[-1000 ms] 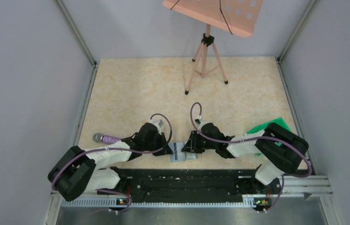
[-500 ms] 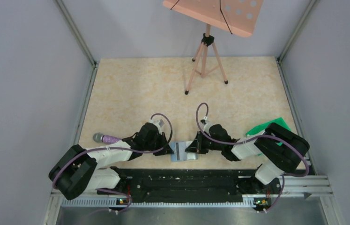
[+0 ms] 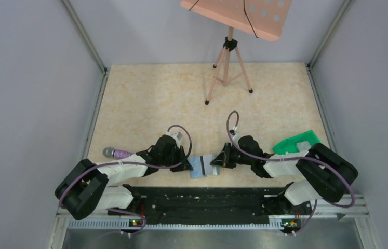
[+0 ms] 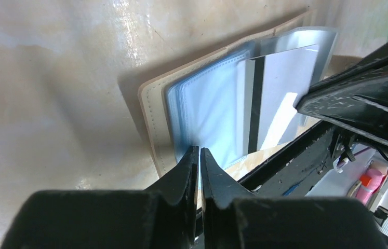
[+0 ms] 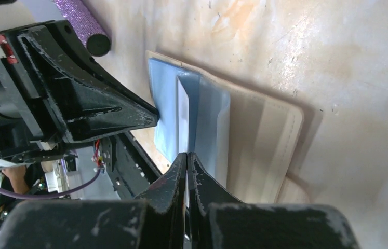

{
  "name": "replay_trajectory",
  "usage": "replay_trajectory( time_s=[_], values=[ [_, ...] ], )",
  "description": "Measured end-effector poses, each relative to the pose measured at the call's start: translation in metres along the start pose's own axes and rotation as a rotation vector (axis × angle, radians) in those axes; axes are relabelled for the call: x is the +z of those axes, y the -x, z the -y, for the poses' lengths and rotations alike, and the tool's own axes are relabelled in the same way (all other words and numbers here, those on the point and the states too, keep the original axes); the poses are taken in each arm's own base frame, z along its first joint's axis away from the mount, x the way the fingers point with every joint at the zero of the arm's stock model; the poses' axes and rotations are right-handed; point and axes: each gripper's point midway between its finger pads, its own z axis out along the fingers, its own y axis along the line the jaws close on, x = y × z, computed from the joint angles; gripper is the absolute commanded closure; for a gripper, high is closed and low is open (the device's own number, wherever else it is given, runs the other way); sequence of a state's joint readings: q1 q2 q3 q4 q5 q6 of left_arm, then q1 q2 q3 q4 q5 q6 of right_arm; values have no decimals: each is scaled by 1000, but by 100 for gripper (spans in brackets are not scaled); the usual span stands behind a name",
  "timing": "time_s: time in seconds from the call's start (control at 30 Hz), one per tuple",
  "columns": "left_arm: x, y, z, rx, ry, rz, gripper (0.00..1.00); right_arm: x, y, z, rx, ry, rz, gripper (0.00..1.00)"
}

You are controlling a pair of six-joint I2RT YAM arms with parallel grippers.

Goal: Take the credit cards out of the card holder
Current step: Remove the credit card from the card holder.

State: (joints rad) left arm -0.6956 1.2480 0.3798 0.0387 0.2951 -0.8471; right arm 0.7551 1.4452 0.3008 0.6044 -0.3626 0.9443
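The card holder (image 3: 198, 168) lies open by the table's near edge, with light-blue panels (image 4: 207, 114) and a beige rim (image 5: 264, 140). My left gripper (image 3: 188, 167) is shut on the left edge of its blue panel (image 4: 198, 151). My right gripper (image 3: 214, 161) is shut on a pale silver credit card (image 4: 281, 88) with a black stripe, which sticks partly out of the holder's right pocket. In the right wrist view the card (image 5: 183, 114) runs nearly edge-on into the shut jaws (image 5: 187, 155). Any other cards are hidden.
A purple microphone (image 3: 118, 153) lies just behind the left arm and also shows in the right wrist view (image 5: 81, 25). A green plastic tray (image 3: 295, 142) sits at the right. A pink music stand's tripod (image 3: 227, 67) stands at the back. The black rail (image 3: 202, 199) runs just below the holder.
My right gripper has moved right and slightly away from the holder, drawing the card further out. The right arm uncovered more of the green tray. The left gripper has stayed put.
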Motion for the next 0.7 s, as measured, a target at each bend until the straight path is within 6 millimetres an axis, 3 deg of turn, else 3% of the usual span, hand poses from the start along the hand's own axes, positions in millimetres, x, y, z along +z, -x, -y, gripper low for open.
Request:
replay_trajectory(
  time_s=[0.17, 0.4, 0.7],
  values=[
    [-2, 3, -1, 8, 33, -4, 82, -11, 8, -6, 6, -9, 30, 100],
    [-8, 13, 7, 43, 54, -3, 62, -28, 11, -8, 14, -58, 52, 100],
    [-22, 41, 46, 75, -7, 48, 50, -35, 24, -19, -41, -77, 70, 100]
  ],
)
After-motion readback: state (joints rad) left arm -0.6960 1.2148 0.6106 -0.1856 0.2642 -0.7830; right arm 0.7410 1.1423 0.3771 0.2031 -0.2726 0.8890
